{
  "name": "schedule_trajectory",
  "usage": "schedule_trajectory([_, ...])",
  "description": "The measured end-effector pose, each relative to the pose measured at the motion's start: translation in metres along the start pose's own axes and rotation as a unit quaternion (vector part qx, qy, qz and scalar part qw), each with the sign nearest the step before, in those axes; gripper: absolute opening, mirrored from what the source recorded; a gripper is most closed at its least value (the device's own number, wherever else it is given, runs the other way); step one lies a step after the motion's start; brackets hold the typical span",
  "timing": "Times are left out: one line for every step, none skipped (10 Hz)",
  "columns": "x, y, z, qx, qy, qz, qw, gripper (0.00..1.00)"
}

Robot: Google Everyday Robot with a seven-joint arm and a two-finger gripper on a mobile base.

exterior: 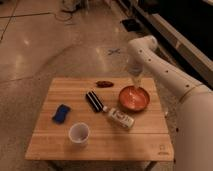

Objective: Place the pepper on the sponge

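Note:
A small dark red pepper (104, 83) lies near the far edge of the wooden table (145, 140). A blue sponge (61, 113) rests on the table's left side. My white arm reaches in from the right, and the gripper (135, 83) hangs over the far rim of the orange bowl (134, 98), to the right of the pepper and a little above the table. The gripper is far from the sponge.
A black rectangular object (94, 100) lies mid-table. A white bottle (118, 117) lies on its side beside it. A white cup (79, 134) stands near the front left. Polished floor with a blue tape cross (114, 51) lies behind.

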Motion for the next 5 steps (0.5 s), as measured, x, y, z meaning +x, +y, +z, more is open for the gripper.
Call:
schedule_trajectory([-0.008, -0.016, 0.009, -0.011, -0.001, -0.011, 0.9999, 0.80])
schedule_trajectory([-0.015, -0.031, 0.018, -0.020, 0.000, -0.021, 0.9996, 0.80])
schedule_trajectory([-0.018, -0.040, 0.025, -0.028, 0.001, -0.025, 0.9993, 0.80])
schedule_trajectory([-0.019, -0.051, 0.031, -0.035, 0.004, -0.027, 0.9990, 0.80])
schedule_trajectory([-0.021, -0.063, 0.040, -0.040, 0.007, -0.027, 0.9988, 0.80])
